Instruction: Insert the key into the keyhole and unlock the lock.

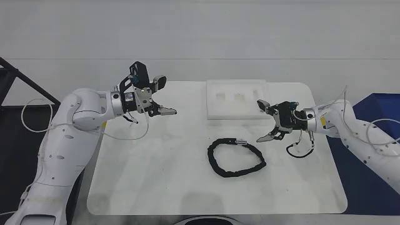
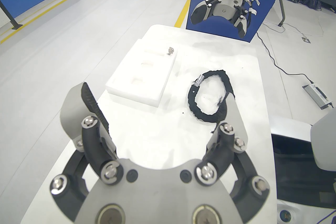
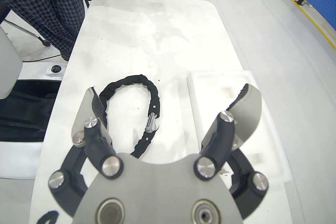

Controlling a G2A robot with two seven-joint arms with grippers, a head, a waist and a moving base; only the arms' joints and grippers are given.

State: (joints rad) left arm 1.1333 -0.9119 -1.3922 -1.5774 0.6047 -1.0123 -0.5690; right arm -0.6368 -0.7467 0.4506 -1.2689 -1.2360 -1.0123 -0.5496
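A black chain lock [image 1: 234, 174] lies in a closed loop on the white table [image 1: 156, 175], its silver cylinder [image 1: 240, 141] at the far side of the loop. The chain lock [image 2: 195, 104] and silver cylinder [image 2: 198, 80] also show from the left wrist, and the lock [image 3: 153, 89] from the right wrist. A small key [image 2: 170, 50] rests in a white foam tray [image 2: 147, 83] behind the lock. My left gripper [image 1: 164, 97] hovers open over the table's left part, nothing in it. My right gripper [image 1: 260, 122] stands open beside the tray's right end, also holding nothing.
The foam tray [image 1: 215, 114] sits at the table's far edge. A thin black cable [image 1: 300, 150] loops under the right arm. A blue cabinet [image 1: 375, 109] stands off the right side, and a black frame [image 1: 12, 78] stands off the left side.
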